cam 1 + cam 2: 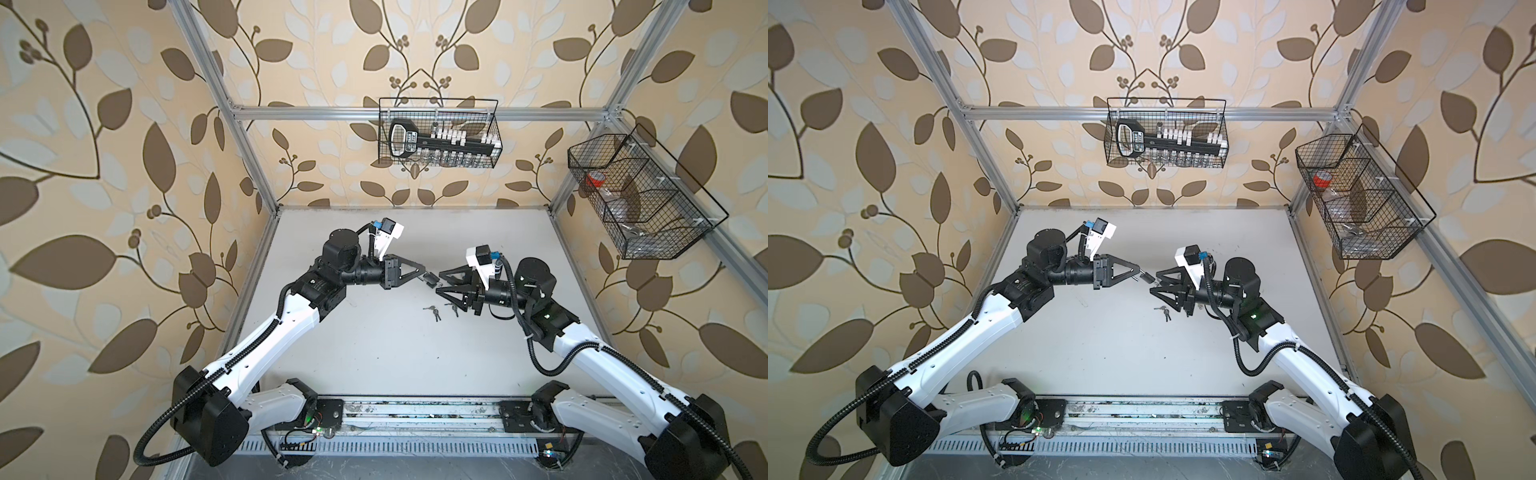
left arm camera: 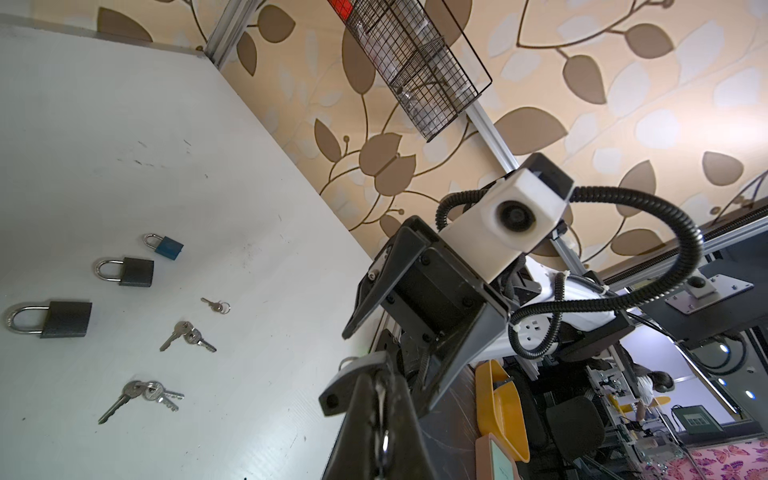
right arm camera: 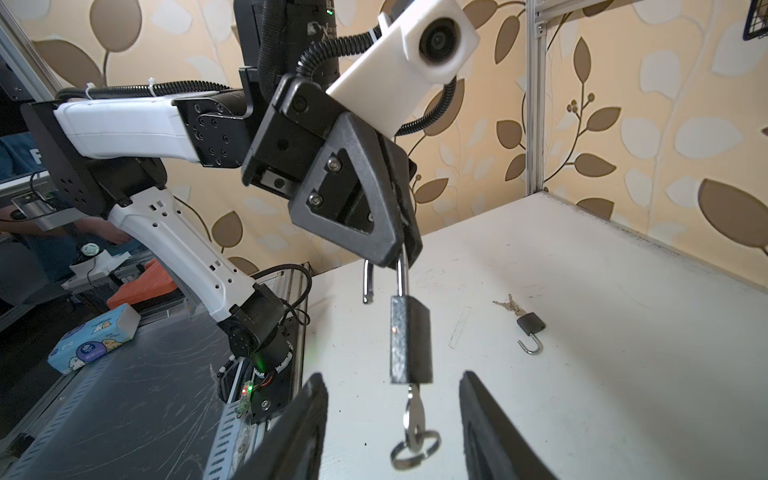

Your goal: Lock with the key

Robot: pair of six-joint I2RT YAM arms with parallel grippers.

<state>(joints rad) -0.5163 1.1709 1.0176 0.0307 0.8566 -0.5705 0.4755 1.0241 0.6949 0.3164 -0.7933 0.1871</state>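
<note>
Table (image 1: 374, 365): fills the floor of the cell, with both arms coming up from its near edge.
Left gripper (image 1: 424, 276): over the middle of the table, pointing right, tip to tip with the right gripper (image 1: 438, 284).
Hanging padlock (image 3: 409, 336): hangs by its shackle from the left gripper's tips, clear of the table, between the two grippers.
Key (image 3: 414, 411): in the underside of the hanging padlock, with a right gripper finger on either side, apart from it.
Loose keys (image 1: 433, 312): on the table, just in front of the grippers.
Three padlocks (image 2: 129, 271): in a row on the table, beside the loose keys.
Open padlock (image 3: 530, 325): on the table beyond the hanging padlock.
Back basket (image 1: 386, 124): on the back wall.
Side basket (image 1: 665, 245): on the right wall.
</note>
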